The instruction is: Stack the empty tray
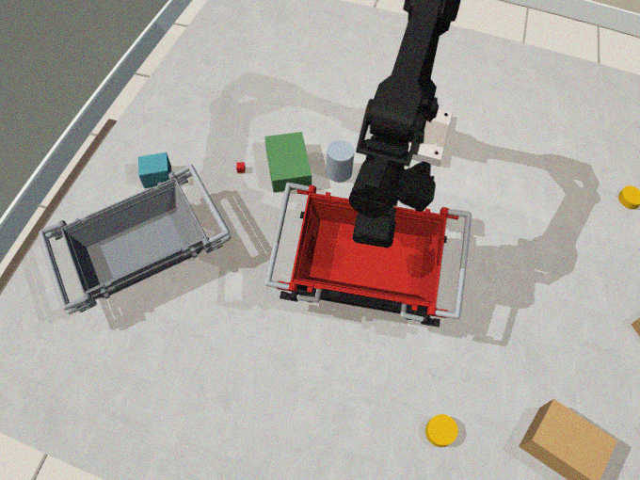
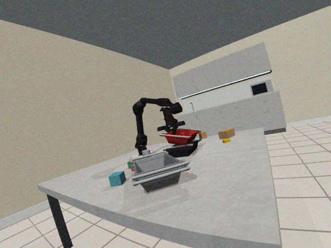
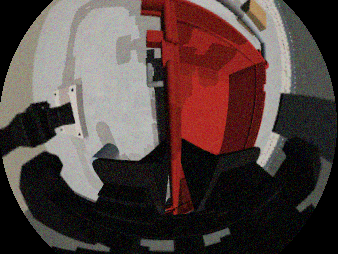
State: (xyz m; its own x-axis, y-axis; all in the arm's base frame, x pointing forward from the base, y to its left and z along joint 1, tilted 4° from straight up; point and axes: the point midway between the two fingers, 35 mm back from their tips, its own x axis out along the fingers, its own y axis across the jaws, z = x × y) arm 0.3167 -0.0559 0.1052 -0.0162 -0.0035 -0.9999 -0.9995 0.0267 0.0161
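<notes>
The red empty tray point(image 1: 361, 290) point(image 2: 179, 140) point(image 3: 175, 100) is upright and about level over the black tray point(image 1: 356, 299) point(image 2: 181, 151) point(image 3: 161, 112), whose load is hidden beneath it. Grey bar ends of the black tray point(image 1: 311, 295) point(image 1: 413, 312) show inward of its ends, under the red tray; one bar also shows in the exterior view point(image 2: 188, 146). I cannot tell whether the red tray touches these bars. The red tray's own bars point(image 1: 278, 237) point(image 1: 463, 268) stand outside its ends. My gripper point(image 2: 174, 132) point(image 3: 173, 140) is shut on its long rim on the arm's side.
A grey empty tray point(image 1: 135, 277) point(image 2: 161, 184) stands at the left. A teal block point(image 1: 152, 169) point(image 2: 116, 179), a small red cube point(image 1: 240, 167), a green box point(image 1: 287, 157) and a grey-blue cylinder point(image 1: 340, 161) stand near it. Yellow discs point(image 1: 441, 430) point(image 1: 630, 197) and a tan box point(image 1: 573, 439) lie farther off.
</notes>
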